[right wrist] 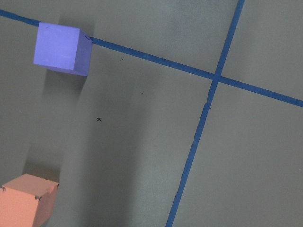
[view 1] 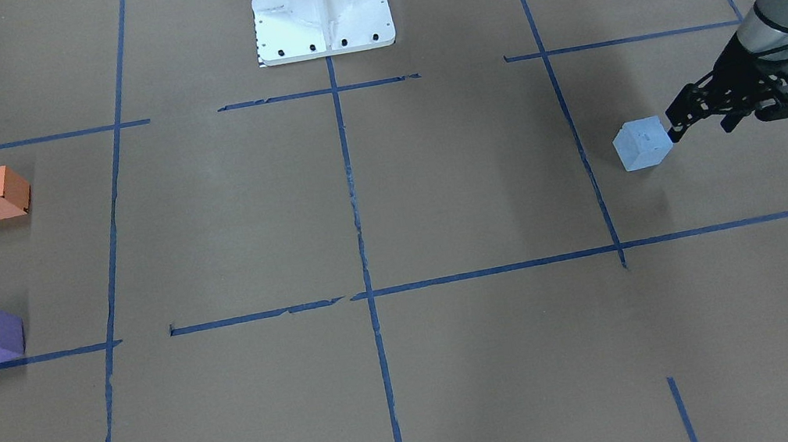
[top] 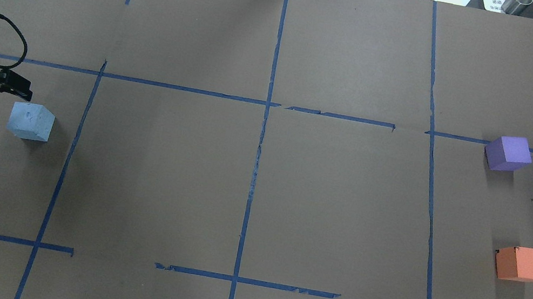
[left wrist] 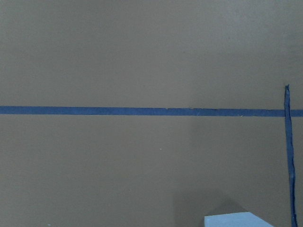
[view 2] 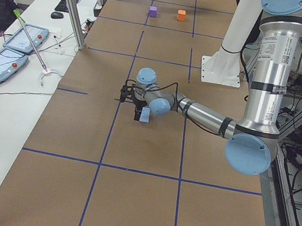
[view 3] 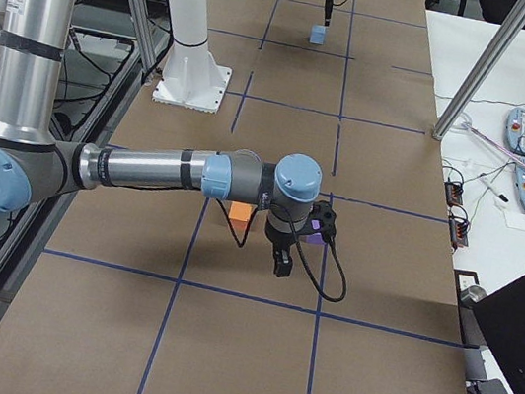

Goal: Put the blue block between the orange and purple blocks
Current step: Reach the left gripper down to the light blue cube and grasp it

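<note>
On the robot's left end of the desk (top: 335, 194), the blue block (view 1: 643, 143) sits flat on the brown paper, in the taped square next to the long blue line that runs away from the robot. I see the left gripper (view 1: 673, 128) just beside it, on the side away from the desk's middle. Its black tips reach the block's upper edge in the front-facing view, but I cannot tell whether they touch it. In the overhead view the tips sit just off the block's far corner rather than over it. My left wrist camera catches only a slice of the block's pale top at the bottom edge of the view, with no fingers in sight. Those jaws are spread.

The orange block (top: 521, 264) and the purple block (top: 508, 153) are far across the desk, on the robot's right end. They stand well apart from each other with bare paper between them. The orange one is nearer the robot, and the purple one sits farther out against a tape line. The right gripper (view 3: 280, 265) hangs over the desk close to those two, pointing down. It shows only from the side camera, so I cannot tell how its jaws stand. The right wrist camera shows both blocks below it.
</note>
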`<state>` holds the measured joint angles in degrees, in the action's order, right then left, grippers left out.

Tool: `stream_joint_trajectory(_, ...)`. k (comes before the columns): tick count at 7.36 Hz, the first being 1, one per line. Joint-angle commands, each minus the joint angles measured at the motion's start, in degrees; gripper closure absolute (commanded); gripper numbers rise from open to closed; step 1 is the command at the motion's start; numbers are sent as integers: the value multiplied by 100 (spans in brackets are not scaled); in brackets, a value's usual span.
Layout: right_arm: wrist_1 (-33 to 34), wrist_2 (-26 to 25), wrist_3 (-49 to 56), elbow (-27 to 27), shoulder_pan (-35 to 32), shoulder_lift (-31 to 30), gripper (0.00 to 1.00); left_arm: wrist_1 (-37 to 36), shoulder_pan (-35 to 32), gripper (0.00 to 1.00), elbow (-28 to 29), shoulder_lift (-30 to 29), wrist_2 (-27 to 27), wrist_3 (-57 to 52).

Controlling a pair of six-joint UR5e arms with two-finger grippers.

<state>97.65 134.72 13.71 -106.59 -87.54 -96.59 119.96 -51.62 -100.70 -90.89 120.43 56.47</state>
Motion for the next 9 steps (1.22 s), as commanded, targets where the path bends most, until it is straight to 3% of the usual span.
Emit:
stream_joint_trajectory(1, -1, -7, 0, 7, 0, 0, 0, -16, 388, 0, 85, -140, -186, 232)
stream_joint_trajectory(2, -1, -7, 0, 16, 0, 0, 0, -16, 624, 0, 199, -131, -500, 224)
stream_joint_trajectory(4, -1, -7, 0, 16, 0, 0, 0, -16, 767, 0, 315, -131, -573, 197)
stream_joint_trajectory(5, -1, -7, 0, 7, -8, -17, 0, -8, 759, 29, 306, -122, -573, 189)
stream_joint_trajectory(6, -1, -7, 0, 7, -8, -26, 0, -8, 750, 82, 271, -114, -573, 162)
stream_joint_trajectory(7, -1, -7, 0, 7, -8, -35, 0, -16, 715, 91, 201, -140, -565, 162)
stream_joint_trajectory(9, -1, -7, 0, 16, -8, -44, 0, -16, 688, 89, 78, -584, -599, 171)
